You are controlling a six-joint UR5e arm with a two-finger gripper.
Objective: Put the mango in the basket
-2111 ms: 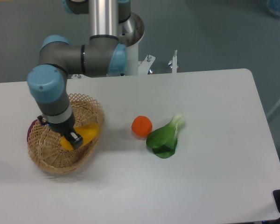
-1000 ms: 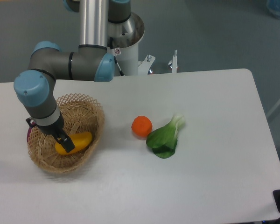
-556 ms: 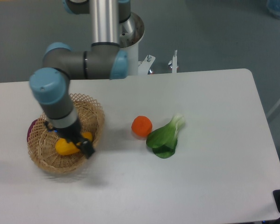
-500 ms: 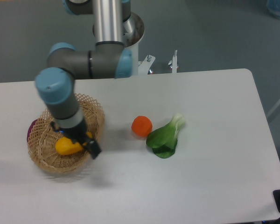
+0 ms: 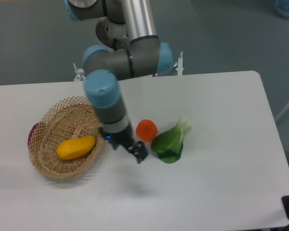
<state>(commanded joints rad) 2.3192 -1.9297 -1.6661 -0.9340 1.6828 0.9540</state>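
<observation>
Lying on its side in the basket (image 5: 50,120), the mango (image 5: 76,147) is sitting on the woven floor, long axis running roughly 8 to 2 o'clock, nothing touching it from above. Basket is resting on the white worktop (image 5: 216,106) at the 9 o'clock side. A dark purple thing (image 5: 32,133) is peeking out at the basket's 9 o'clock rim, mostly hidden behind the wicker, can't tell what it is.

Hand (image 5: 138,153) is hanging over bare worktop just off the basket's 3 o'clock edge, clear of the basket and holding nothing. Fingers are showing black and spread open. The arm's grey wrist link with the blue cap (image 5: 101,89) is sitting at 11 o'clock of the hand, overlapping the basket's far-right rim in view.

Round orange fruit (image 5: 146,130) is sitting at about 1 o'clock of the hand, near it, touching or not is unclear. Green leafy vegetable (image 5: 170,141) is lying at 3 o'clock of the orange fruit, just beside it, white stalk end pointing to 1 o'clock.
</observation>
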